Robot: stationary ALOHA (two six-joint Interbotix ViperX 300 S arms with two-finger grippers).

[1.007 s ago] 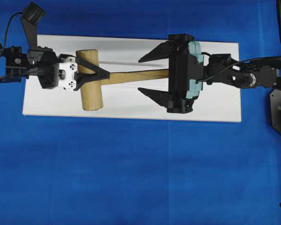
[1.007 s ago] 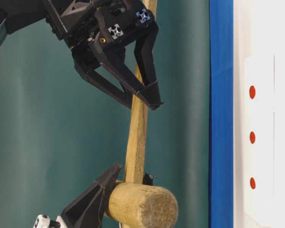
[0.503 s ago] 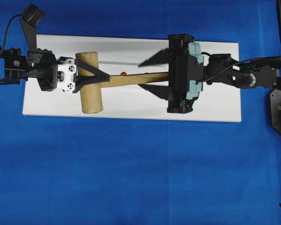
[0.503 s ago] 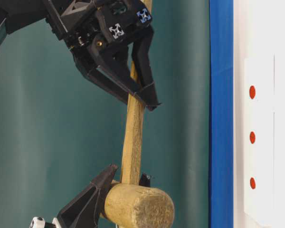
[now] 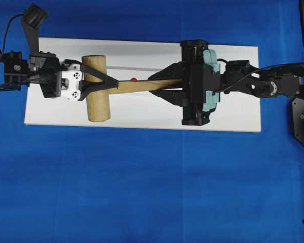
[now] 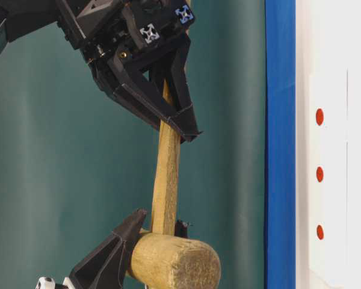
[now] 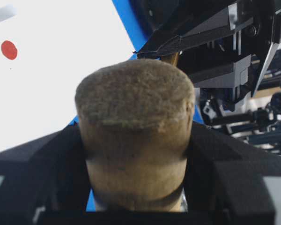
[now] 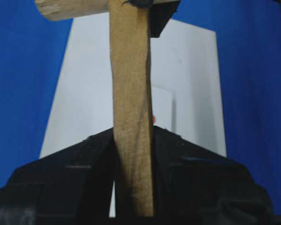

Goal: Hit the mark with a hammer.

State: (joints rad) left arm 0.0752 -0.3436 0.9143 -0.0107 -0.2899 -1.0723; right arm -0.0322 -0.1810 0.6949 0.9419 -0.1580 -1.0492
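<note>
The hammer (image 5: 116, 87) hangs above the white board (image 5: 233, 114), clear of the mark (image 6: 319, 174). Our left hand (image 5: 93, 83) grips its head, and our right hand (image 5: 164, 88), wide a second ago, has just clamped the handle, so we judge the handover ready.

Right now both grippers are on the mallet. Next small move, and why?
Probably open the left gripper. It holds the wooden mallet at the head, while the right gripper is shut on the handle, so the handover looks complete. The mallet hangs clear of the white strip, and the centre red dot is unstruck; the right arm cannot swing until the left lets go.
</note>
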